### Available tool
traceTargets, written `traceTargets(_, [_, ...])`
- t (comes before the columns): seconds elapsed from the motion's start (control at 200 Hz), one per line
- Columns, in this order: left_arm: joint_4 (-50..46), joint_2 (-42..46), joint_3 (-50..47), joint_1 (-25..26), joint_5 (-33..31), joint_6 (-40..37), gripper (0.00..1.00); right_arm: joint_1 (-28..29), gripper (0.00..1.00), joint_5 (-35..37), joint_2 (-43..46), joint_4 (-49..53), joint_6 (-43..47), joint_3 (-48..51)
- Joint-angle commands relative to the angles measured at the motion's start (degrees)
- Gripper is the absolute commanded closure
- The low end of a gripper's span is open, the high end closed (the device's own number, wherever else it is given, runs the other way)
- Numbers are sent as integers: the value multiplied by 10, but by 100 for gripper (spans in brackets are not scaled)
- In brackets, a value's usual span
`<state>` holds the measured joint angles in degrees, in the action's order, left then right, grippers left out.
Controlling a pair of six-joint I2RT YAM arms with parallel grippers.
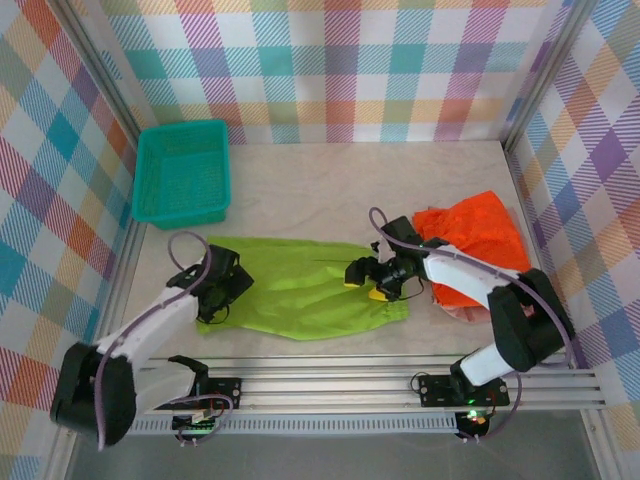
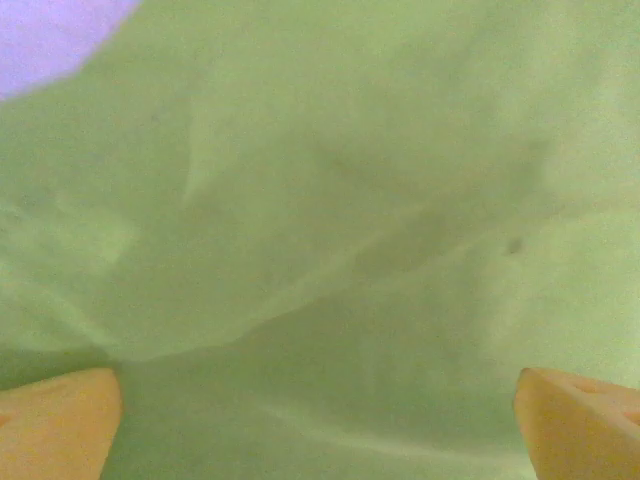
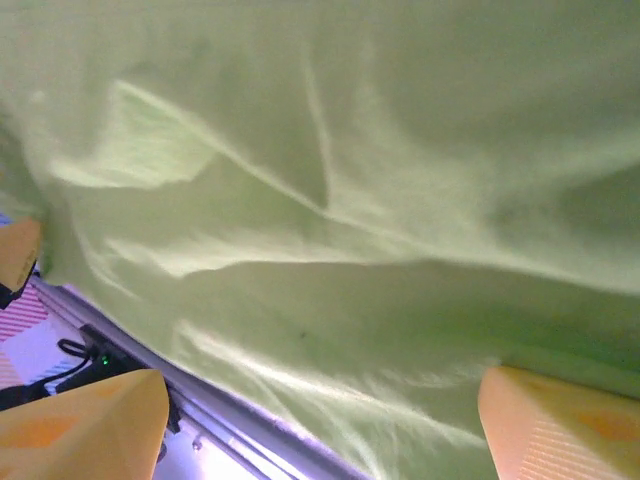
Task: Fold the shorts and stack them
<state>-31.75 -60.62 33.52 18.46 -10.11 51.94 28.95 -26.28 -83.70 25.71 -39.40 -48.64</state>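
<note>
- The lime green shorts [image 1: 300, 290] lie spread flat across the lower middle of the counter [image 1: 320, 180], reaching from lower left of centre to just right of centre.
- The left hand [image 1: 222, 295] sits at the left end of that cloth. In its wrist view the left hand [image 2: 320, 435] is released, its orange fingertips [image 2: 55, 425] at the two bottom corners of the frame with green fabric [image 2: 320, 200] across the gap.
- The right hand [image 1: 365, 288] is over the right end of the same shorts. From its wrist camera the right hand [image 3: 320, 420] is also spread wide, one fingertip [image 3: 560, 420] at each bottom corner and wrinkled green cloth [image 3: 350, 200] above them.
- A metal rail [image 3: 230, 420] shows at the lower left of that view.
- The orange shorts [image 1: 472, 240] lie bunched at the right of the frame, with the pink shorts [image 1: 462, 312] peeking out at their lower edge.
- A teal basket [image 1: 150, 170] stands at the upper left.
</note>
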Motion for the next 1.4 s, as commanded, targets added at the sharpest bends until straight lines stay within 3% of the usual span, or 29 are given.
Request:
traceTargets(0.0, [-39, 70, 74, -6, 13, -26, 0, -8, 11, 37, 55, 44, 29, -53])
traceTargets(0.14, [5, 52, 122, -5, 106, -28, 0, -46, 9, 43, 45, 33, 44, -89])
traceTargets(0.295, [95, -18, 87, 2, 165, -9, 0, -84, 9, 25, -26, 0, 43, -104])
traceTargets(0.565, [209, -112, -25, 4, 121, 7, 0, -123, 10, 21, -154, -42, 61, -110])
traceTargets(0.75, [233, -134, -77, -1, 71, 7, 0, -130, 11, 23, -191, -72, 57, -104])
traceTargets(0.865, [211, -129, -66, -7, 70, -12, 0, -130, 11, -10, -168, -105, 48, -93])
traceTargets(0.985, [137, -79, 6, -6, 87, -46, 0, -130, 11, -8, -73, -112, 65, -77])
traceTargets(1.17, [80, -32, 94, 7, 135, -61, 0, -130, 10, 116, 77, 25, 149, -74])
traceTargets(1.22, [86, -30, 94, 16, 143, -53, 0, -131, 6, 152, 90, 70, 163, -72])
traceTargets(1.395, [140, -57, 43, 38, 142, -20, 0, -131, 5, 192, 80, 120, 185, -39])
